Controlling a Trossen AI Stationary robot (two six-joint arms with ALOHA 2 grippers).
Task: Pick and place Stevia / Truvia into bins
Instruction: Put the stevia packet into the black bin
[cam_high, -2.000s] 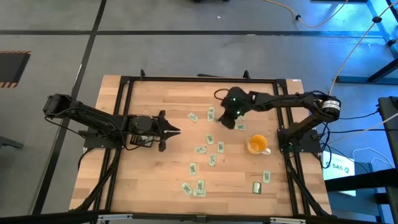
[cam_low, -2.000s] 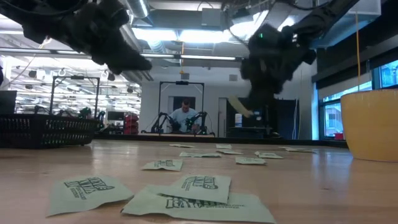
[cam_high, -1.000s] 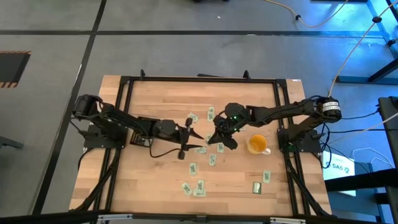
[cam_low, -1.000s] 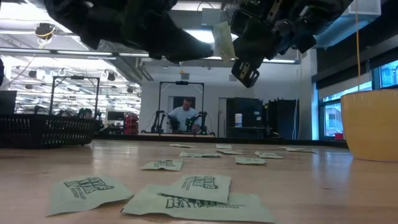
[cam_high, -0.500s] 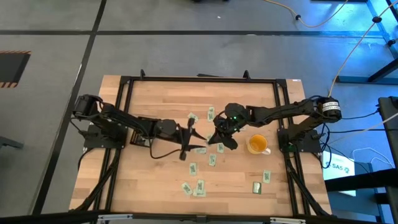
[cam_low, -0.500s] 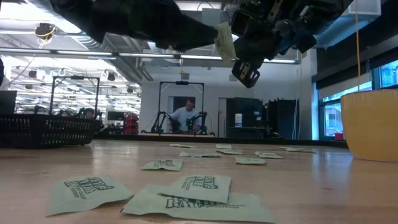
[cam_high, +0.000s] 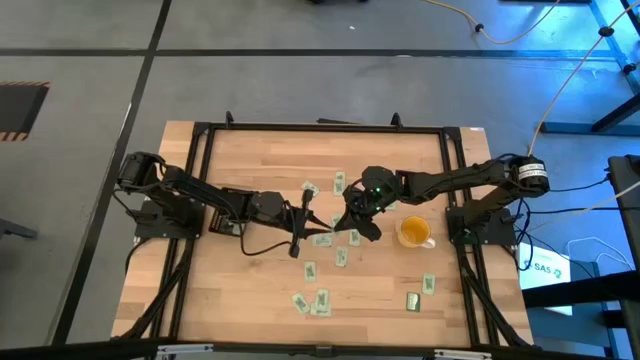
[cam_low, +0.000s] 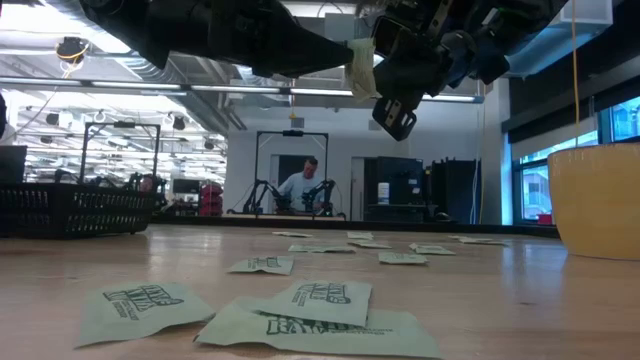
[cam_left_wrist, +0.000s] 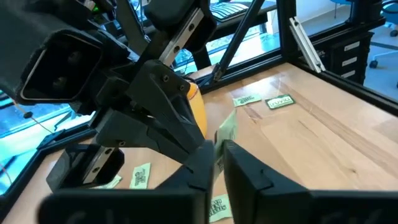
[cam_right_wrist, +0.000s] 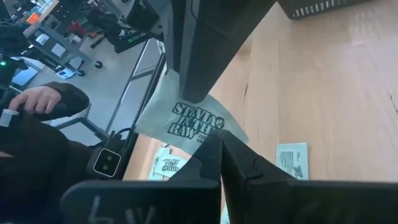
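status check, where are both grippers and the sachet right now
Left gripper and right gripper meet mid-table, both shut on one raised Stevia sachet. Handover underway. More sachets lie loose below; yellow cup beside the right arm.

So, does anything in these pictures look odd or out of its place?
Yes. One Stevia sachet hangs in the air above the middle of the table, pinched by both the left gripper and the right gripper at once. Many other sachets lie scattered on the wooden table.
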